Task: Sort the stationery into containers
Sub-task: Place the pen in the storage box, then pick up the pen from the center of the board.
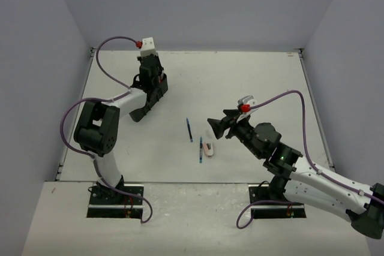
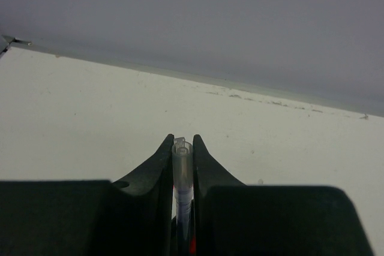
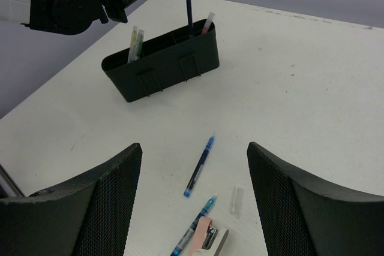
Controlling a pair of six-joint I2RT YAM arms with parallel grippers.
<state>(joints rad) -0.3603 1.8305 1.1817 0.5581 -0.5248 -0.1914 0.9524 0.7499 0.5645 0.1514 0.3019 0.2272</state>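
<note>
My left gripper is shut on a dark pen with a clear cap. In the right wrist view this held pen hangs upright, its lower end inside the right end of the black container. That container also holds two yellow-green pens and a pale pen. My right gripper is open above the table, nothing between its fingers. Under it lie a blue pen, a second blue pen, a pinkish-white block and a clear cap.
From above, the container is mostly hidden under the left gripper. The loose pens and the block lie mid-table, just left of the right gripper. Grey walls enclose the table on three sides.
</note>
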